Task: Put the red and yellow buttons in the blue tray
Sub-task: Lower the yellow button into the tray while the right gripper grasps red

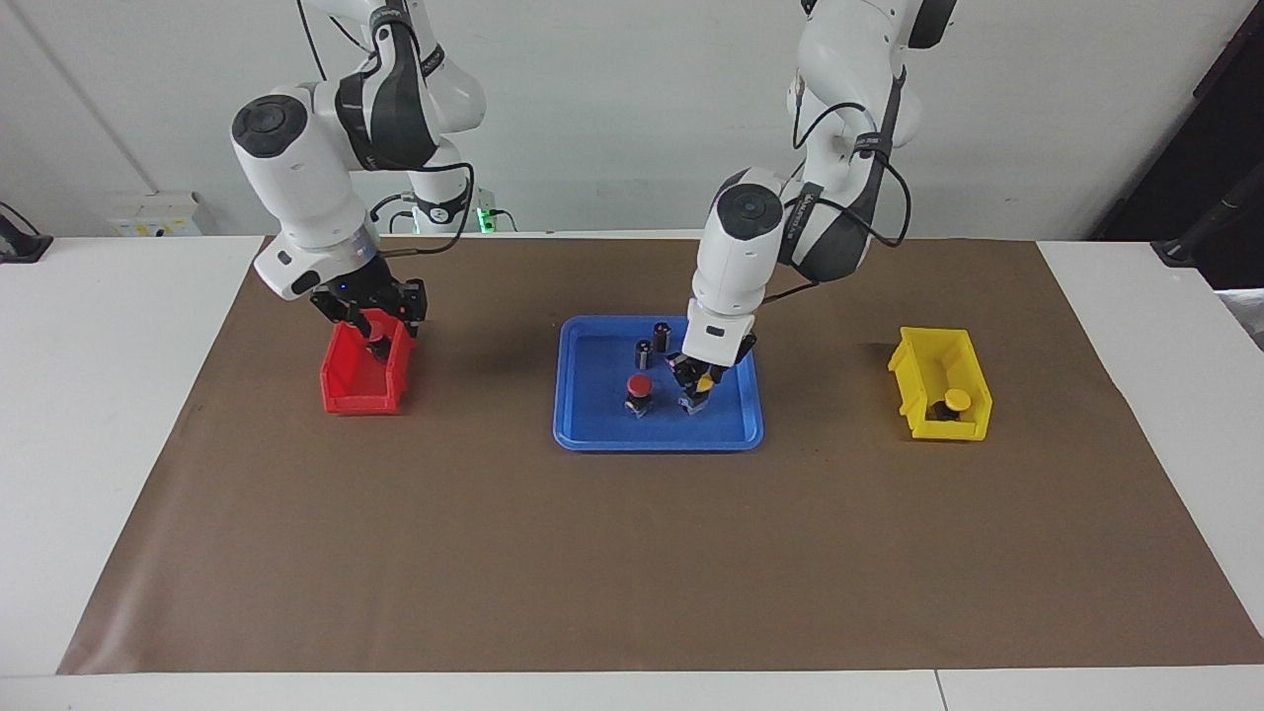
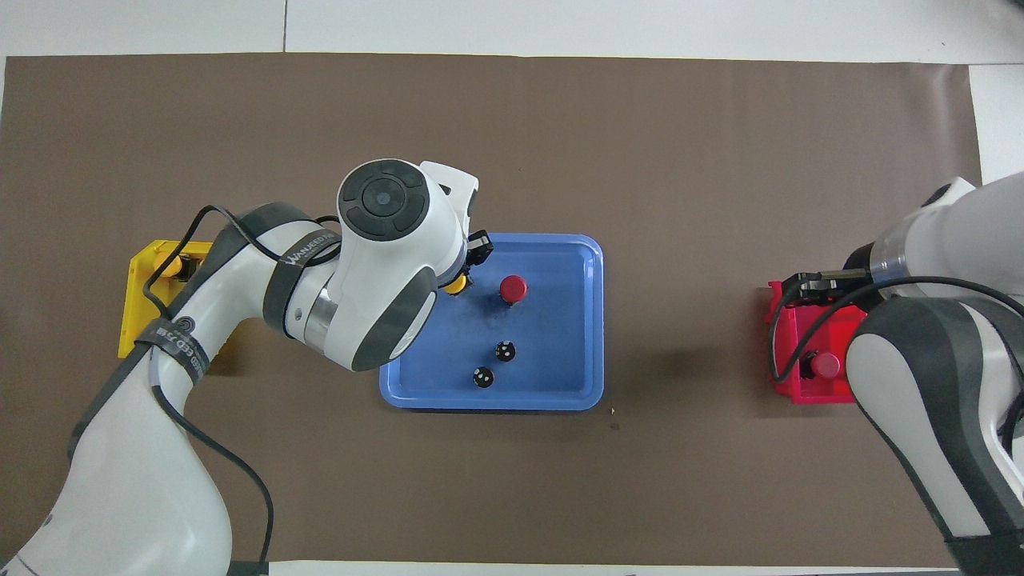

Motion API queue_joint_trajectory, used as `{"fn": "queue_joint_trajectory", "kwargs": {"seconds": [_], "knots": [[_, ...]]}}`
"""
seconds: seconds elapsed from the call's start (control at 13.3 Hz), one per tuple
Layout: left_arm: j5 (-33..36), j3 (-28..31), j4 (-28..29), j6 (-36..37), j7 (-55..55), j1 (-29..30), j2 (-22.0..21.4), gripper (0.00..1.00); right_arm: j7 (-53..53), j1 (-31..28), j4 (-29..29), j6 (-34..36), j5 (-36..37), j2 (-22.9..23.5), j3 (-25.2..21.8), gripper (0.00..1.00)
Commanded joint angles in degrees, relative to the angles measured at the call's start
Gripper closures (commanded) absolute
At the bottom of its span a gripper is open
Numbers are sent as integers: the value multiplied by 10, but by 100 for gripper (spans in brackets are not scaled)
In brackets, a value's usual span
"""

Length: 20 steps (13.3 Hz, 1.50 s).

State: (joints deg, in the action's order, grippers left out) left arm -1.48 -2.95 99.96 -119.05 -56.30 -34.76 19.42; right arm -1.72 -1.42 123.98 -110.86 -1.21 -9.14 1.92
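Observation:
The blue tray (image 1: 592, 420) (image 2: 576, 320) lies mid-table. One red button (image 1: 639, 392) (image 2: 513, 288) stands in it. My left gripper (image 1: 694, 387) is above the tray, shut on a yellow button (image 1: 704, 383) (image 2: 457, 284) whose base is clear of the tray floor. The second yellow button (image 1: 955, 400) (image 2: 172, 267) sits in the yellow bin (image 1: 913, 370). My right gripper (image 1: 380, 324) is open just over the red bin (image 1: 360, 390) (image 2: 788, 320), above the second red button (image 1: 376, 345) (image 2: 824, 366) inside it.
Two dark capless cylinders (image 1: 644, 354) (image 1: 662, 336) stand in the tray on its side nearer the robots. A brown mat (image 1: 632, 553) covers the table. The bins sit at opposite ends of the mat.

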Motion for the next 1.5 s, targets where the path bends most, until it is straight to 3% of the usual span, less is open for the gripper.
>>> {"fn": "queue_joint_trajectory", "kwargs": {"seconds": [0.0,0.45,0.83,0.9,1.13,1.43], "knots": [[7,10,-21,9,-11,-14,16,99,30,-46,61,-35,-9,-22,9,38],[9,11,-16,-7,-10,-13,18,99,28,-62,84,-100,-9,11,9,39],[10,11,-5,-11,-5,-9,17,94,65,-60,125,-125,-8,1,9,42],[10,11,-4,-12,-5,-9,17,88,71,-62,132,-125,-8,-1,9,42],[10,11,-5,-13,-5,-9,17,56,83,-71,144,-119,-8,-10,9,42],[9,14,-7,-7,-5,-7,17,34,117,-85,149,-117,-7,-12,9,42]]}}
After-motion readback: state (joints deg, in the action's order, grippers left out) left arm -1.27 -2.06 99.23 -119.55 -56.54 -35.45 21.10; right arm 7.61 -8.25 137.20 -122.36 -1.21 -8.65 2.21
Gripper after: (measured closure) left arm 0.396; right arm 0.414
